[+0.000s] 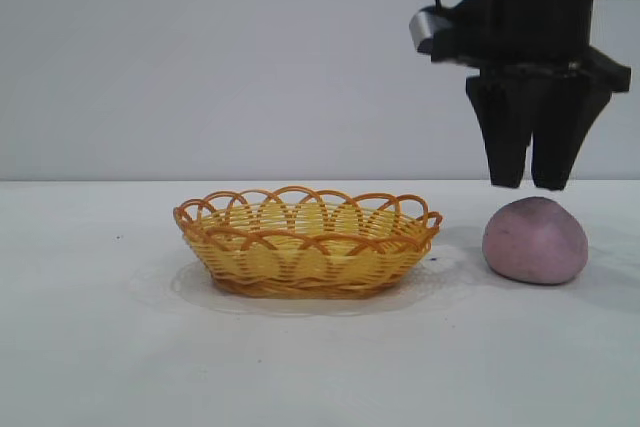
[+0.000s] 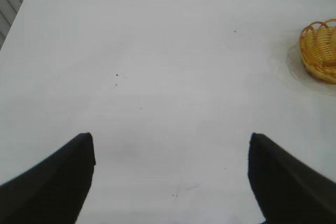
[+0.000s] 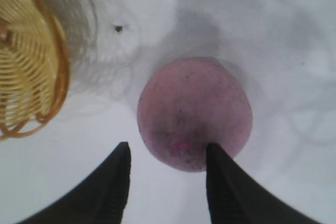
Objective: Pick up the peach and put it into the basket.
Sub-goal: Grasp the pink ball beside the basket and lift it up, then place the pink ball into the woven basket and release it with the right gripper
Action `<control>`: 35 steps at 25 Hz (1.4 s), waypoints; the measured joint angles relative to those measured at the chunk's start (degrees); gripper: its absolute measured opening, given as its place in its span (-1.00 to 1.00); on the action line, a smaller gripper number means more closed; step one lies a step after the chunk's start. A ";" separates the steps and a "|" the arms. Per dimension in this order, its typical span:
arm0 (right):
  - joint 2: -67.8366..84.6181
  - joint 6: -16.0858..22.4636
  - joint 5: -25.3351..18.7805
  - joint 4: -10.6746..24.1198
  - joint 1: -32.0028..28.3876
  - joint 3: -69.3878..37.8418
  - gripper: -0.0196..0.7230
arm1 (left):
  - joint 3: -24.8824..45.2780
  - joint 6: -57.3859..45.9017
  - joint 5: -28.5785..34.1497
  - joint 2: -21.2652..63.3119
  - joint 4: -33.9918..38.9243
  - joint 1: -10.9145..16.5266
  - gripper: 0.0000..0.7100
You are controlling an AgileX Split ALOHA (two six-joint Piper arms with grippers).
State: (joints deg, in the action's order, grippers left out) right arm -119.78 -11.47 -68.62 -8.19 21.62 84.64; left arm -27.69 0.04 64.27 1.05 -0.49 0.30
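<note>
The right gripper (image 1: 536, 185) was seen pointing down just above the peach (image 1: 535, 240), fingers (image 3: 113, 192) narrowly parted, nothing gripped; contact with the skin could not be told. In the right wrist view the peach (image 3: 195, 114) was partly overlapped by one fingertip. The peach was sat on the white table (image 1: 90, 347), just beside the basket (image 1: 306, 242), not touching. No contents were visible in the basket. The left gripper (image 2: 170, 179) was held wide open over bare table, well apart.
</note>
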 joint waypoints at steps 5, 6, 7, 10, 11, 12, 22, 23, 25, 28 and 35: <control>0.55 0.00 -0.33 0.45 0.00 0.05 -0.95 | 0.00 0.00 0.00 0.00 0.00 0.00 0.50; 1.26 0.00 -0.35 0.45 0.00 0.05 -0.95 | 0.00 0.00 0.00 0.00 0.00 0.00 0.50; 2.23 0.00 -0.45 0.56 0.00 0.05 -0.95 | 0.00 0.00 0.00 0.00 0.00 0.00 0.50; 6.65 0.00 -0.45 0.78 0.00 0.05 -0.95 | 0.00 0.00 0.00 0.00 0.00 0.00 0.50; 8.62 0.00 -0.57 0.67 0.00 0.05 -0.95 | 0.00 0.00 0.00 0.00 0.00 0.00 0.50; 10.33 0.00 -0.57 0.22 0.00 0.05 -0.95 | 0.00 0.00 0.00 0.00 0.00 0.00 0.50; 16.47 -0.48 2.20 -4.38 8.75 0.05 -0.95 | 0.00 0.00 0.00 0.00 0.00 0.00 0.50; 15.93 -0.56 3.38 -4.53 10.26 0.05 -0.95 | 0.00 0.00 0.00 0.00 0.00 0.00 0.50; 14.70 -0.71 6.55 -4.92 12.65 0.05 -0.95 | 0.00 0.00 0.00 0.00 0.00 0.00 0.50; 12.32 -0.76 10.87 -5.69 15.32 0.05 -0.95 | 0.00 0.00 0.00 0.00 0.00 0.00 0.50; 4.99 -0.76 14.17 -6.03 17.66 1.56 -0.95 | 0.00 0.00 0.00 0.00 0.00 0.00 0.50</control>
State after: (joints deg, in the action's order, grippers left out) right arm -114.79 -12.23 -54.45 -14.22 39.28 86.20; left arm -27.69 0.04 64.27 1.05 -0.49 0.30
